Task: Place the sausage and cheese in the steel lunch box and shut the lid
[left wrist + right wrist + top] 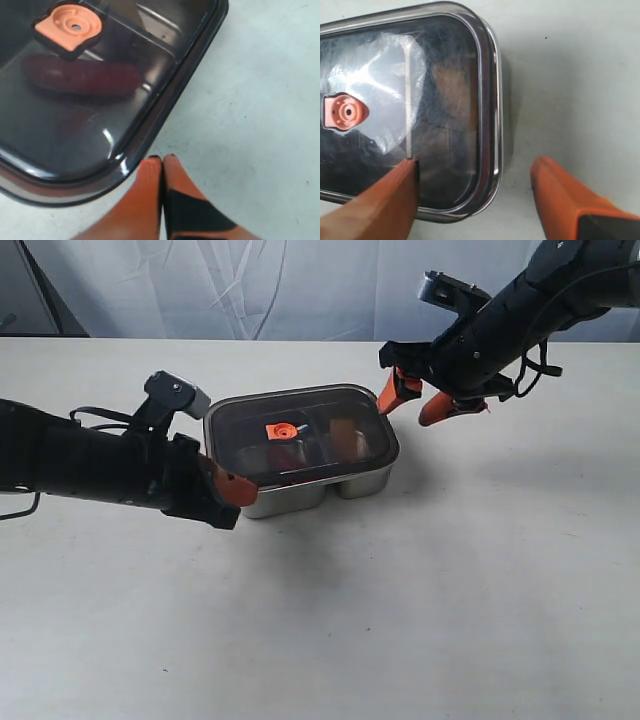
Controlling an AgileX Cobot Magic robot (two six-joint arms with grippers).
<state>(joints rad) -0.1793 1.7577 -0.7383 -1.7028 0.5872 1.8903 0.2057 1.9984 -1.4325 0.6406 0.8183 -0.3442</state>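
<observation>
Now the lid point(250, 425) lies closed on the steel lunch box point(300, 498), with its orange tab point(285, 429) at the centre. Through the dark plastic I see the sausage point(82, 76) in the left compartment and the cheese point(347, 437) in the right one (only a dim orange shape). The left gripper point(235, 487), fingers pressed together and empty, is just beside the box's near left corner. The right gripper point(405, 415) stands wide, holding nothing, near the far right corner above the table point(450, 590).

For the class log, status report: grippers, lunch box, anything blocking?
Left gripper shut, empty, at lid corner. Right gripper open at opposite end. Steel lunch box covered, sausage inside. Nothing blocking.
</observation>
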